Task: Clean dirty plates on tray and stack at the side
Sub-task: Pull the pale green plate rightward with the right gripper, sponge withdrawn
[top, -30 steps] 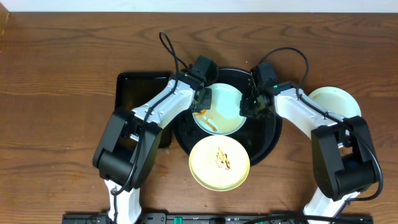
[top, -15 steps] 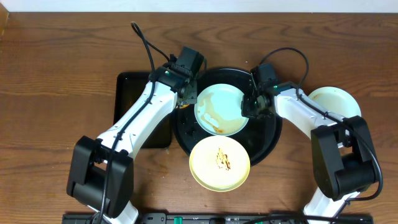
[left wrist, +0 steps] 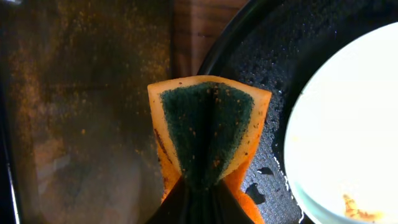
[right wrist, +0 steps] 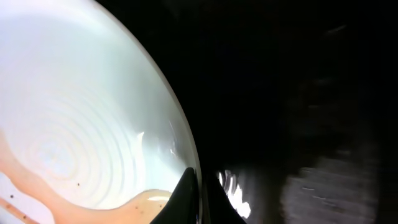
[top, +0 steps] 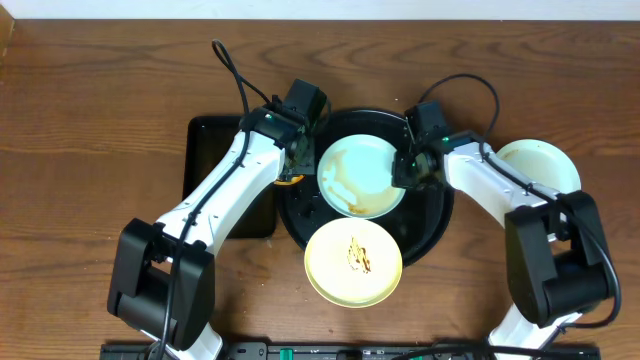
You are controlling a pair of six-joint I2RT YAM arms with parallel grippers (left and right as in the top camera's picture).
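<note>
A pale mint-green plate (top: 362, 177) with a brown smear along its lower left lies tilted on the round black tray (top: 435, 215). My right gripper (top: 408, 170) is shut on that plate's right rim; the rim shows between the fingers in the right wrist view (right wrist: 200, 186). My left gripper (top: 293, 160) is shut on a folded orange and green sponge (left wrist: 208, 134) at the tray's left rim, just left of the plate (left wrist: 348, 130). A pale yellow plate (top: 353, 262) with a brown smear overlaps the tray's front edge. A clean pale plate (top: 545, 160) lies at the right.
A rectangular black tray (top: 215, 160) lies left of the round tray, under my left arm; it shows wet and speckled in the left wrist view (left wrist: 81, 112). Brown wooden table (top: 90, 130) surrounds everything. Cables arch over both wrists.
My left arm swung out to the left, taking the sponge off the plate to the tray's left rim. The mint plate shifted slightly right in my right gripper.
</note>
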